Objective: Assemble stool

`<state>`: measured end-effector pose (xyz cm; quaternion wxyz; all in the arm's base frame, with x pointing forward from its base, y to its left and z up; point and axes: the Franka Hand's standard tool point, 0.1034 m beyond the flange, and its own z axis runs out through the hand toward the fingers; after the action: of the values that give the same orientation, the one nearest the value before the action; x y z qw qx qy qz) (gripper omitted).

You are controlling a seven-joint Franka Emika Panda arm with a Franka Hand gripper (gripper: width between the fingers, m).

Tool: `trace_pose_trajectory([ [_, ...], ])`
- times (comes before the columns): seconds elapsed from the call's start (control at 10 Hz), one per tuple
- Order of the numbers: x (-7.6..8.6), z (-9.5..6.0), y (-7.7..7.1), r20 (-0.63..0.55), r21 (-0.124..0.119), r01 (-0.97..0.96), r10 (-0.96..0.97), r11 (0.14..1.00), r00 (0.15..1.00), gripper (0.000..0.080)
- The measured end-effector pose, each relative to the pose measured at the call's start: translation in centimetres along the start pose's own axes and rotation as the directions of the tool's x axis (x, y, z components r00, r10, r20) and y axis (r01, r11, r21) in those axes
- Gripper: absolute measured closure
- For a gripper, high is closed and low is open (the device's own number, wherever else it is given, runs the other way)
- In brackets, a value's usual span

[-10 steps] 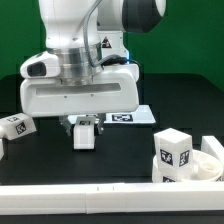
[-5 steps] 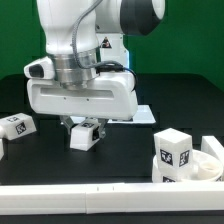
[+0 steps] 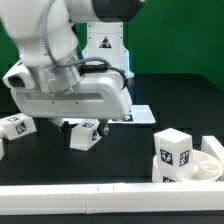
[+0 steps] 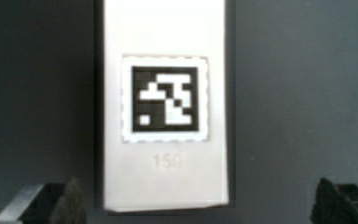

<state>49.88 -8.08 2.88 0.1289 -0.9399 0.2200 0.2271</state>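
Observation:
A white stool leg [image 4: 165, 110] with a black-and-white tag lies on the black table between my gripper's [image 4: 199, 205] fingers. The dark fingertips [image 4: 48, 202] stand wide of it, with a gap on each side, so the gripper is open and holds nothing. In the exterior view the same leg [image 3: 85, 135] lies just under my hand [image 3: 72, 100], which leans toward that view's left. A second leg [image 3: 15, 127] lies at that view's left. The round seat [image 3: 208, 160] sits at the right with a tagged leg [image 3: 173, 151] standing on it.
The marker board [image 3: 138, 116] lies behind the hand, partly hidden by it. A long white rail [image 3: 100, 196] runs along the table's front edge. A green wall backs the scene.
The jaws have spread wide and let go of the leg, which now rests on the table. The arm's upper part has swung toward the exterior view's left.

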Motion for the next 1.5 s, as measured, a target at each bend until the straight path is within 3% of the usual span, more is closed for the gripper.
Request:
trace_pose_trajectory([
  [0.1,0.5,0.2,0.3,0.061,0.003,-0.006,0.006,1.0,0.998,0.015],
  [0.4,-0.4,0.8,0.3,0.248,0.02,-0.011,0.006,1.0,0.969,0.015],
  [0.7,-1.5,3.2,0.3,0.378,0.024,-0.12,0.102,0.993,0.92,0.015],
  [1.2,-1.6,3.2,0.4,0.386,0.024,-0.124,0.105,0.992,0.916,0.015],
  [1.3,-1.9,2.2,0.8,0.458,0.026,-0.153,0.124,0.988,0.88,0.015],
  [1.5,-1.1,2.8,1.2,0.466,0.016,-0.172,0.145,0.985,0.873,0.015],
])
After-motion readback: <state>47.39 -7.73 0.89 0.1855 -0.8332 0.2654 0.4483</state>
